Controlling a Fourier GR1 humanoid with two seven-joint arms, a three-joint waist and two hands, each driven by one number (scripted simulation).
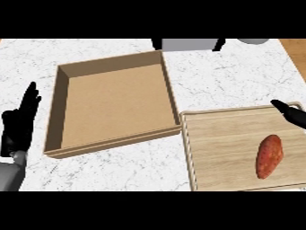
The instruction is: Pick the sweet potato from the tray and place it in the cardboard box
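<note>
I had my right hand (301, 117), fingers apart, over the tray's (221, 143) far corner; the sweet potato (270, 156) lay clear, with the cardboard box (115, 103) just beside the tray.

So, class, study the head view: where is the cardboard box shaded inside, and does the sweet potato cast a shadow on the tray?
Head view: the cardboard box has an inner left wall darker than its floor; same view: the sweet potato darkens at its lower end, no clear shadow on the tray; the counter shows no glare.
</note>
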